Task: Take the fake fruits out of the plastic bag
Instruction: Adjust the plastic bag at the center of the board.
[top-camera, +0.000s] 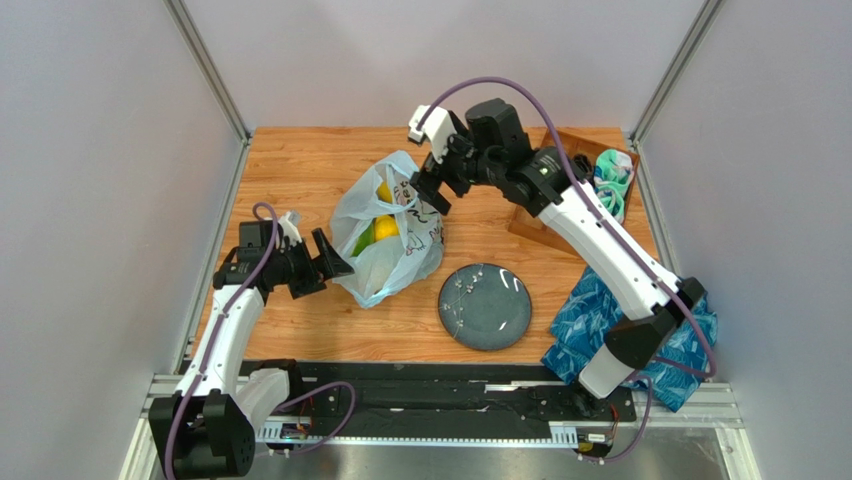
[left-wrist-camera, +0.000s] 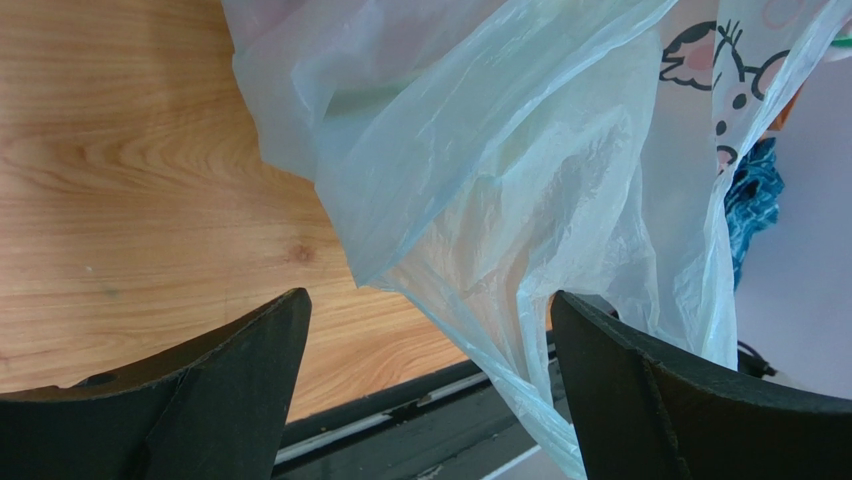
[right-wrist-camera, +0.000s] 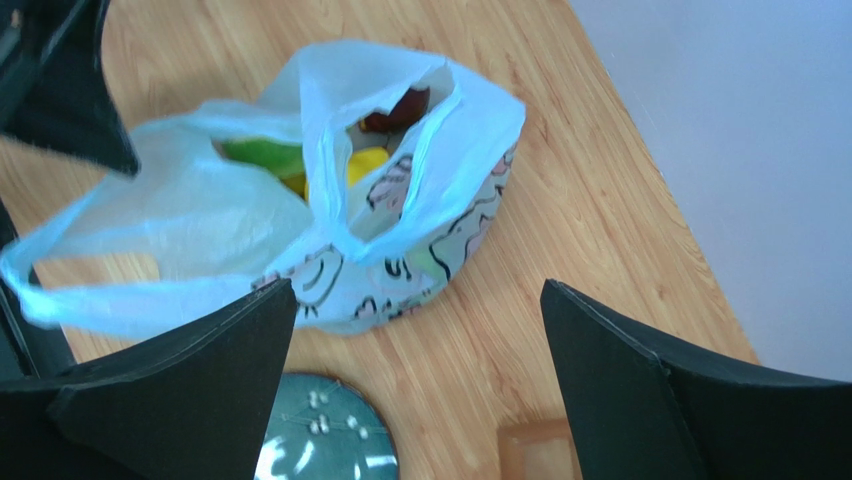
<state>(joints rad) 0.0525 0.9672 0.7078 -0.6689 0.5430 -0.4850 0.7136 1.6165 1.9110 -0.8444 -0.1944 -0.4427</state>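
The plastic bag (top-camera: 388, 240) lies on the wooden table, mouth open upward. Inside show a yellow fruit (top-camera: 385, 228), a green fruit (top-camera: 362, 241) and another yellow one (top-camera: 383, 190). My left gripper (top-camera: 332, 268) is open at the bag's near-left edge. In the left wrist view a fold of the bag (left-wrist-camera: 480, 170) hangs between the spread jaws of that gripper (left-wrist-camera: 430, 335), close to the right finger. My right gripper (top-camera: 430, 200) is open and empty above the bag's far-right side. The right wrist view shows the bag (right-wrist-camera: 400, 235) with yellow (right-wrist-camera: 365, 162), green (right-wrist-camera: 262, 153) and dark red (right-wrist-camera: 400, 108) fruits.
A blue-grey plate (top-camera: 485, 305) lies right of the bag. A wooden tray (top-camera: 560, 205) at the back right holds rolled socks (top-camera: 612, 180). A blue patterned cloth (top-camera: 600, 320) lies at the near right. Grey walls close in both sides.
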